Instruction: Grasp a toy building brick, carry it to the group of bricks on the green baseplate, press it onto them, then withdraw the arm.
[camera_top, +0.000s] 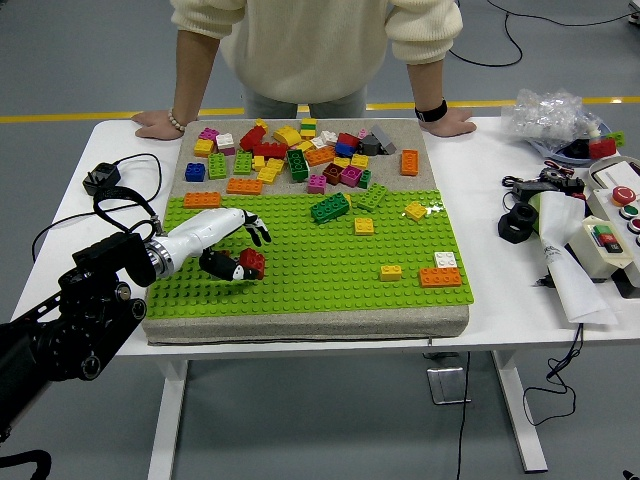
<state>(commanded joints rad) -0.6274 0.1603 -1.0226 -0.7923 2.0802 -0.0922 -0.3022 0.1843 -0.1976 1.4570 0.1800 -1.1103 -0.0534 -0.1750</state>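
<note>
My left hand (240, 247) hovers low over the left part of the green baseplate (300, 280), fingers open around a red brick (252, 262). The brick sits between thumb and fingers, close to the plate's studs; I cannot tell whether it touches them. On the plate stand a green brick (329, 207), a yellow brick (364, 226), another yellow brick (391, 272) and an orange-and-white pair (440, 272). A pile of loose bricks (300, 155) lies on the grey mat behind the plate. My right arm is out of view.
A person stands at the far side, one hand (158, 124) and the other hand (446, 122) resting flat on the table. A black cable and plug (105, 178) lie left of the mat. A control box (610, 225), papers and tools crowd the right.
</note>
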